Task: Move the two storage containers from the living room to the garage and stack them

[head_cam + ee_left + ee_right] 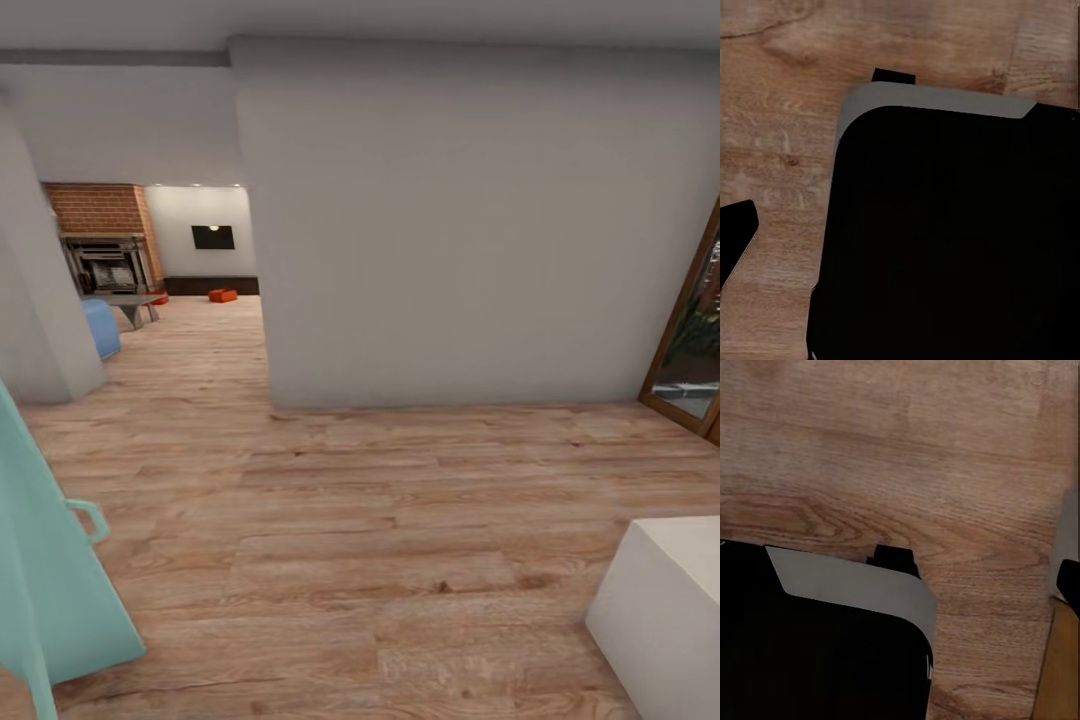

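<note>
Both arms hang low, wrists pointing straight down at the floor. In the left wrist view a black, grey-edged slab of the robot's own body (945, 240) sits below the camera. The right wrist view has the same dark body (817, 645). Whether either arm's jaws are spread or closed can't be made out.

A broad pale wall (470, 230) is dominating the hallway, rising from a light wood-plank floor (360, 520) that is running back toward a far room. There, a red brick chimney (100, 208) is standing over a fireplace (105, 265), and a black TV (213, 237) is hanging on the rear wall above a dark low bench (210, 286). A blue seat (100, 325) is sitting near a grey table (133, 303). A mint-green bag-like object (50, 580) with a handle is leaning in at the near left; a white block (665, 610) is occupying the near right corner, and a wood-framed glass door (695, 350) is edging in beyond it.
</note>
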